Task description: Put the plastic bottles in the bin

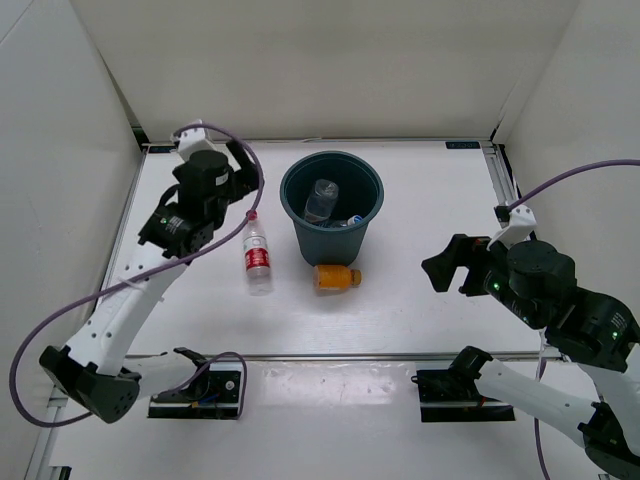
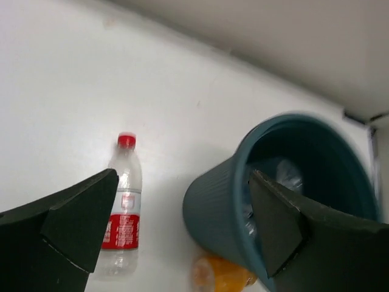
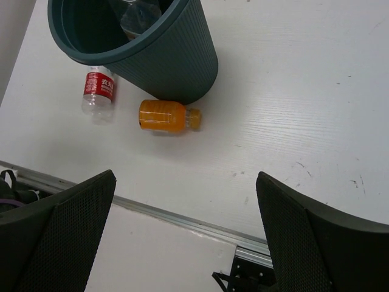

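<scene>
Lying beside the bin (image 1: 310,246), the red-labelled bottle (image 1: 258,258) and orange bottle (image 1: 337,277) are awaited by the spread, seemingly empty left pincer (image 2: 182,176) and right pincer (image 3: 185,176).

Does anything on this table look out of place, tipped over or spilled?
Two bottles lie on their sides on the table, outside the bin: the red-labelled bottle to its left and the orange bottle just in front of it. The bin itself stands upright with other bottles inside. No spill or damage shows.
</scene>
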